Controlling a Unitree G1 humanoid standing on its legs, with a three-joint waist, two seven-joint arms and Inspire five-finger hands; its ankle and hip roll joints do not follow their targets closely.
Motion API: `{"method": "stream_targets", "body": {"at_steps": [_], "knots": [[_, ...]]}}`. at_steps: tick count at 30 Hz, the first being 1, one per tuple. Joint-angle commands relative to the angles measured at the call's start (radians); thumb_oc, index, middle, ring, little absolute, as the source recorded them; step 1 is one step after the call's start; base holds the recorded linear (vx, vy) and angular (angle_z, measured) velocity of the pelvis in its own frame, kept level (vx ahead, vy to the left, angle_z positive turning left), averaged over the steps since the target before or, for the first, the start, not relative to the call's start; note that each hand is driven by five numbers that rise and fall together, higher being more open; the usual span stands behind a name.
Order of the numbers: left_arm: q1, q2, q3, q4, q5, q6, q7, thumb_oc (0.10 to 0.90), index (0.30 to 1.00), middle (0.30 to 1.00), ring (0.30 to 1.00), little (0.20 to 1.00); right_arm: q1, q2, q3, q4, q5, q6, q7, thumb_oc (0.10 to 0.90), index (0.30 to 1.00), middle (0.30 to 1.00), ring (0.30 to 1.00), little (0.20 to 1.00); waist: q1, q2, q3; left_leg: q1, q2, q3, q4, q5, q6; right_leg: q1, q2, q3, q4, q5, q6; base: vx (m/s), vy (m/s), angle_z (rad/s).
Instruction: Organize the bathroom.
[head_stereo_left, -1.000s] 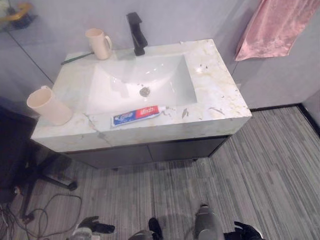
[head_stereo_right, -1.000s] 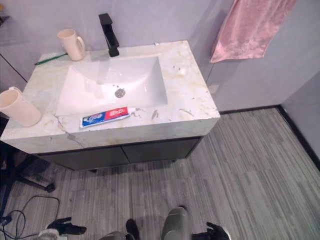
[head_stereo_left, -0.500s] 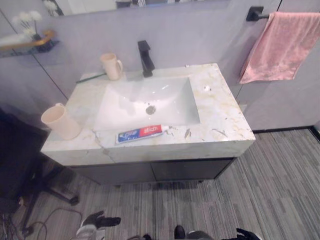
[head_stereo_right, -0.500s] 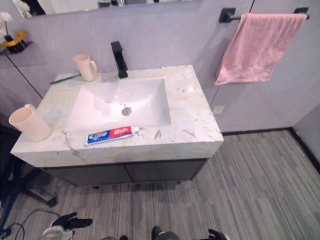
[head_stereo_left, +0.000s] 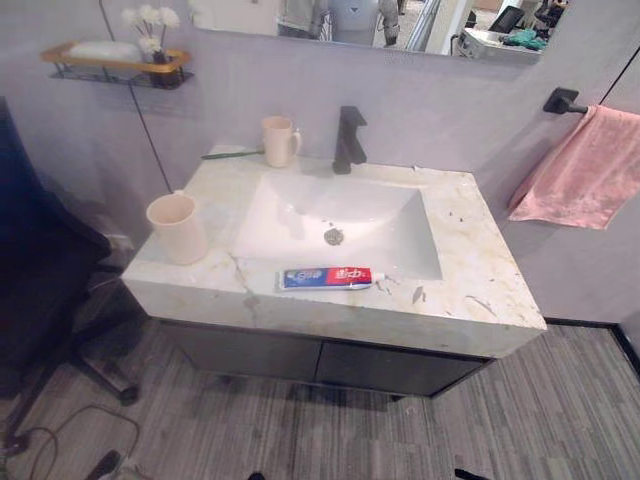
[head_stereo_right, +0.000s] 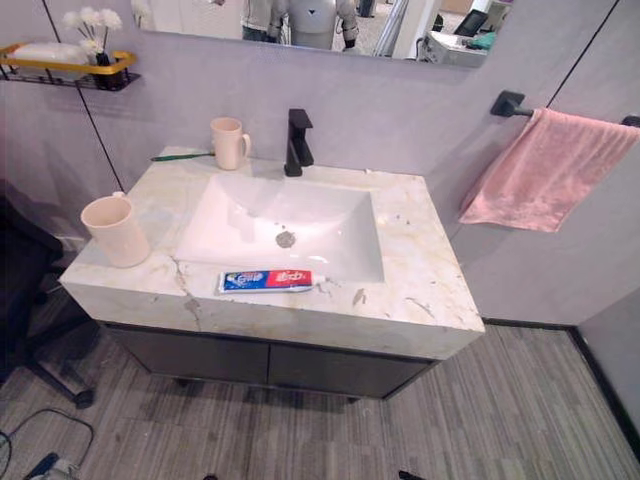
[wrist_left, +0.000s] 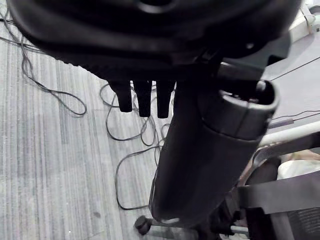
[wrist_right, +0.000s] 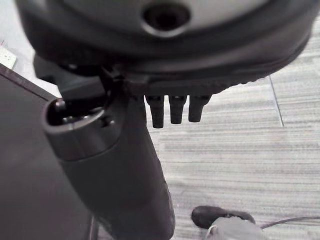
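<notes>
Toothpaste (head_stereo_right: 266, 281) flat on countertop (head_stereo_right: 420, 290), lengthwise along front edge, cap rightward.

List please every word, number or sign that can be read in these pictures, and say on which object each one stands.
Toothpaste tube, lying on the counter in front of the basin: it bears print on its blue and red label, but the letters are too small and blurred to read.
Two cups, faucet, pink towel, wall shelf: no text or sign visible.
So nothing here can be quoted.
</notes>
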Motion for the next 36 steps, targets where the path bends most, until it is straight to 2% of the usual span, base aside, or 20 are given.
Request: {"method": "stream_targets", "body": {"at_steps": [1, 4, 6, 8, 9, 11, 12, 13, 14, 15, 18, 21, 22, 24, 27, 28, 30, 32, 36], "knots": [[0.005, 0.067, 0.029, 0.005, 0.045, -0.021, -0.028, 0.8, 0.9, 0.9, 0.9, 0.9, 0.015, -0.069, 0.005, -0.027, -0.027, -0.014, -0.022, 0.8, 0.9, 0.9, 0.9, 0.9, -0.017, -0.004, -0.006, -0.018, 0.03, 0.047, 0.086, -0.026, 0.007, -0.022, 0.014, 0.071, -0.025, 0.057, 0.048, 0.04, -0.04, -0.08], [0.017, 0.065, 0.031, 0.017, 0.06, 0.0, -0.052, 0.8, 0.9, 0.9, 0.9, 0.9, 0.016, -0.077, 0.001, -0.024, -0.053, -0.004, -0.008, 0.8, 0.9, 0.9, 0.9, 0.9, -0.013, -0.004, -0.001, -0.019, 0.051, 0.048, 0.07, -0.001, -0.002, -0.001, 0.021, 0.077, -0.02, 0.048, 0.043, 0.03, -0.041, -0.11], [0.02, 0.068, 0.028, 0.03, 0.084, 0.003, -0.085, 0.8, 0.9, 0.9, 0.9, 0.9, 0.018, -0.081, -0.001, -0.019, -0.09, 0.0, 0.001, 0.8, 0.9, 0.9, 0.9, 0.9, -0.01, -0.005, 0.007, -0.05, 0.062, 0.039, 0.108, 0.022, -0.009, 0.014, 0.026, 0.081, -0.013, 0.035, 0.034, -0.03, -0.018, 0.0], [0.013, 0.071, 0.025, 0.037, 0.109, 0.012, -0.12, 0.8, 0.9, 0.9, 0.9, 0.9, 0.011, -0.092, 0.002, -0.019, -0.095, 0.009, -0.006, 0.8, 0.9, 0.9, 0.9, 0.9, -0.013, -0.016, 0.02, -0.082, 0.033, 0.094, 0.236, -0.069, 0.03, 0.009, 0.006, 0.06, 0.019, 0.019, 0.023, -0.08, 0.039, 0.12], [0.012, 0.072, 0.023, 0.037, 0.113, 0.012, -0.125, 0.8, 0.9, 0.9, 0.9, 0.9, 0.009, -0.094, 0.002, -0.022, -0.095, 0.014, -0.009, 0.8, 0.9, 0.9, 0.9, 0.9, -0.014, -0.018, 0.021, -0.085, 0.027, 0.102, 0.253, -0.085, 0.036, 0.007, 0.003, 0.057, 0.023, 0.019, 0.022, -0.09, 0.1, 0.14], [-0.004, 0.08, -0.001, 0.026, 0.113, 0.018, -0.144, 0.8, 0.9, 0.9, 0.9, 0.9, 0.009, -0.107, -0.003, -0.035, -0.086, 0.042, -0.015, 0.8, 0.9, 0.9, 0.9, 0.9, -0.023, -0.028, 0.027, -0.095, 0.008, 0.147, 0.395, -0.103, 0.039, 0.012, 0.003, 0.04, 0.002, 0.045, 0.023, -0.16, 0.144, 0.26], [-0.01, 0.078, -0.006, 0.019, 0.115, 0.014, -0.148, 0.8, 0.9, 0.9, 0.9, 0.9, 0.013, -0.108, -0.008, -0.036, -0.087, 0.051, -0.015, 0.8, 0.9, 0.9, 0.9, 0.9, -0.027, -0.031, 0.026, -0.09, 0.002, 0.151, 0.405, -0.11, 0.04, 0.012, 0.003, 0.038, -0.006, 0.055, 0.027, -0.14, 0.132, 0.24], [-0.013, 0.077, -0.009, 0.015, 0.119, 0.014, -0.149, 0.8, 0.9, 0.9, 0.9, 0.9, 0.015, -0.109, -0.012, -0.037, -0.087, 0.053, -0.015, 0.8, 0.9, 0.9, 0.9, 0.9, -0.028, -0.032, 0.026, -0.084, -0.002, 0.153, 0.403, -0.117, 0.042, 0.01, 0.003, 0.038, -0.01, 0.06, 0.03, -0.13, 0.253, 0.1], [-0.036, 0.07, -0.028, -0.014, 0.159, 0.021, -0.142, 0.8, 0.9, 0.9, 0.9, 0.9, 0.028, -0.106, -0.027, -0.029, -0.087, 0.053, -0.01, 0.8, 0.9, 0.9, 0.9, 0.9, -0.038, -0.026, 0.02, -0.003, -0.058, 0.133, 0.284, -0.149, 0.041, -0.009, 0.009, 0.044, -0.029, 0.093, 0.062, -0.13, 0.272, 0.14], [-0.045, 0.068, -0.036, -0.025, 0.165, 0.021, -0.136, 0.8, 0.9, 0.9, 0.9, 0.9, 0.031, -0.104, -0.03, -0.03, -0.091, 0.051, -0.007, 0.8, 0.9, 0.9, 0.9, 0.9, -0.043, -0.023, 0.015, 0.019, -0.074, 0.129, 0.229, -0.15, 0.039, -0.025, 0.011, 0.045, -0.034, 0.106, 0.072, -0.14, 0.297, 0.2], [-0.074, 0.054, -0.076, -0.057, 0.202, 0.052, -0.123, 0.8, 0.9, 0.9, 0.9, 0.9, 0.037, -0.106, -0.026, -0.036, -0.084, 0.037, -0.009, 0.8, 0.9, 0.9, 0.9, 0.9, -0.068, -0.004, 0.024, 0.075, -0.083, 0.141, 0.062, -0.101, 0.027, -0.076, 0.01, 0.032, -0.074, 0.154, 0.099, -0.18, 0.299, 0.37], [-0.083, 0.049, -0.101, -0.075, 0.247, 0.078, -0.099, 0.8, 0.9, 0.9, 0.9, 0.9, 0.026, -0.101, -0.018, -0.045, -0.093, 0.029, -0.002, 0.8, 0.9, 0.9, 0.9, 0.9, -0.068, 0.003, 0.034, 0.077, -0.094, 0.144, 0.028, -0.099, 0.029, -0.123, -0.019, 0.021, -0.078, 0.182, 0.124, -0.22, 0.248, 0.02], [-0.078, 0.049, -0.105, -0.078, 0.24, 0.08, -0.092, 0.8, 0.9, 0.9, 0.9, 0.9, 0.025, -0.099, -0.017, -0.059, -0.101, 0.033, 0.0, 0.8, 0.9, 0.9, 0.9, 0.9, -0.066, 0.011, 0.04, 0.076, -0.089, 0.139, 0.023, -0.093, 0.035, -0.149, -0.036, 0.038, -0.044, 0.178, 0.133, -0.23, 0.183, -0.15], [-0.077, 0.063, -0.11, -0.064, 0.253, 0.078, -0.109, 0.8, 0.9, 0.9, 0.9, 0.9, 0.035, -0.088, -0.021, -0.06, -0.094, 0.036, -0.011, 0.8, 0.9, 0.9, 0.9, 0.9, -0.084, 0.03, 0.057, 0.062, -0.074, 0.106, 0.037, -0.089, 0.056, -0.173, -0.055, 0.159, 0.095, 0.125, 0.13, -0.17, 0.124, -0.23], [-0.076, 0.079, -0.13, -0.058, 0.237, 0.067, -0.121, 0.8, 0.9, 0.9, 0.9, 0.9, 0.035, -0.077, -0.027, -0.014, -0.097, 0.005, -0.017, 0.8, 0.9, 0.9, 0.9, 0.9, -0.086, 0.055, 0.052, 0.043, -0.051, 0.111, 0.046, -0.089, 0.075, -0.173, -0.098, 0.186, 0.198, 0.095, 0.132, -0.13, 0.038, 0.46], [-0.076, 0.08, -0.133, -0.059, 0.223, 0.058, -0.116, 0.8, 0.9, 0.9, 0.9, 0.9, 0.032, -0.078, -0.026, -0.005, -0.108, 0.003, -0.014, 0.8, 0.9, 0.9, 0.9, 0.9, -0.081, 0.053, 0.042, 0.031, -0.052, 0.119, 0.053, -0.085, 0.074, -0.131, -0.103, 0.194, 0.145, 0.086, 0.139, -0.12, -0.073, 0.44], [-0.08, 0.074, -0.126, -0.058, 0.228, 0.063, -0.094, 0.8, 0.9, 0.9, 0.9, 0.9, 0.032, -0.078, -0.012, -0.003, -0.126, 0.01, -0.011, 0.8, 0.9, 0.9, 0.9, 0.9, -0.064, 0.025, 0.012, -0.022, -0.071, 0.147, 0.081, -0.083, 0.063, -0.027, -0.103, 0.187, -0.029, 0.117, 0.144, -0.1, -0.135, -0.09], [-0.073, 0.067, -0.113, -0.064, 0.214, 0.065, -0.087, 0.8, 0.9, 0.9, 0.9, 0.9, 0.027, -0.078, 0.004, -0.013, -0.129, 0.007, -0.016, 0.8, 0.9, 0.9, 0.9, 0.9, -0.051, 0.019, 0.004, -0.055, -0.06, 0.144, 0.102, -0.078, 0.054, -0.025, -0.099, 0.181, -0.03, 0.105, 0.132, -0.1, -0.143, -0.3], [-0.048, 0.06, -0.1, -0.037, 0.178, 0.031, -0.101, 0.8, 0.9, 0.9, 0.9, 0.9, 0.014, -0.106, 0.017, -0.06, -0.124, 0.026, -0.005, 0.8, 0.9, 0.9, 0.9, 0.9, -0.039, 0.022, -0.012, -0.032, -0.05, 0.114, 0.063, -0.064, 0.053, -0.018, -0.071, 0.161, -0.038, 0.088, 0.113, -0.02, -0.106, -0.1]]}}
